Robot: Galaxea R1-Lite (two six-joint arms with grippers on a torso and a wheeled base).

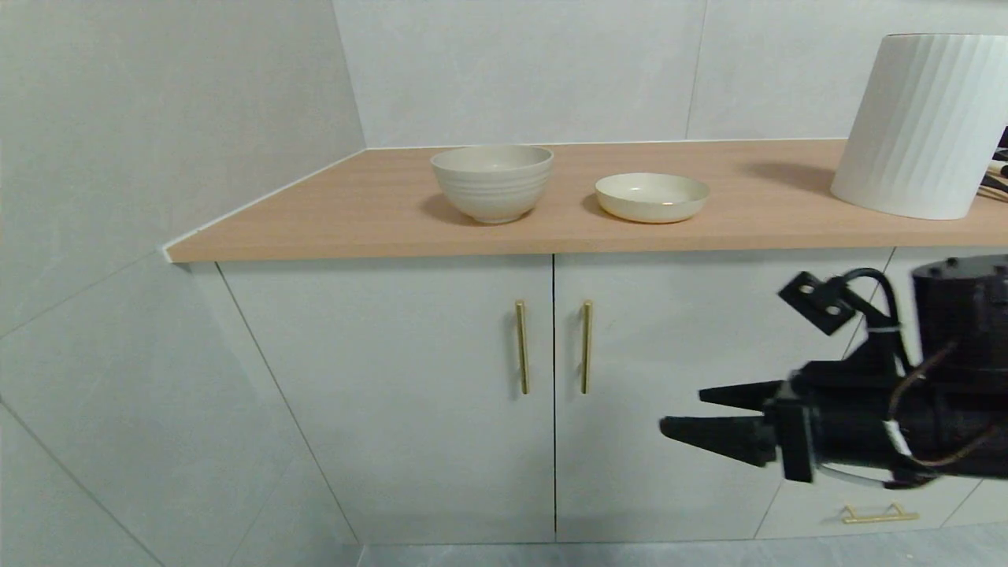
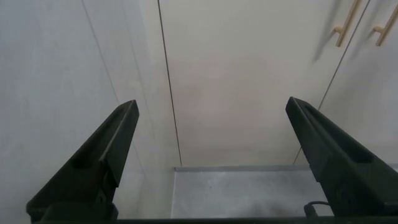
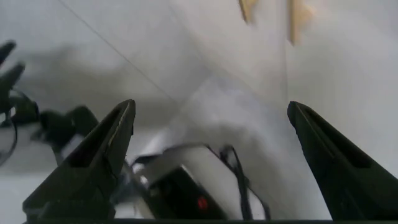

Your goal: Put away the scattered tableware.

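Note:
A ribbed beige bowl (image 1: 492,181) stands on the wooden counter (image 1: 331,220), left of the middle. A shallow cream dish (image 1: 652,197) sits to its right, apart from it. My right gripper (image 1: 681,411) hangs open and holding nothing in front of the right cabinet door, well below the counter; its fingers point left. In the right wrist view the right gripper (image 3: 210,106) has its fingers spread wide. My left gripper (image 2: 210,106) is open too, holding nothing, facing a pale cabinet door (image 2: 249,93) and the floor.
A tall white ribbed cylinder (image 1: 921,126) stands at the counter's right end. Two shut cabinet doors carry vertical gold handles (image 1: 521,346) (image 1: 586,346) at their meeting edge. A small gold drawer handle (image 1: 878,516) is low right. Tiled wall closes the left side.

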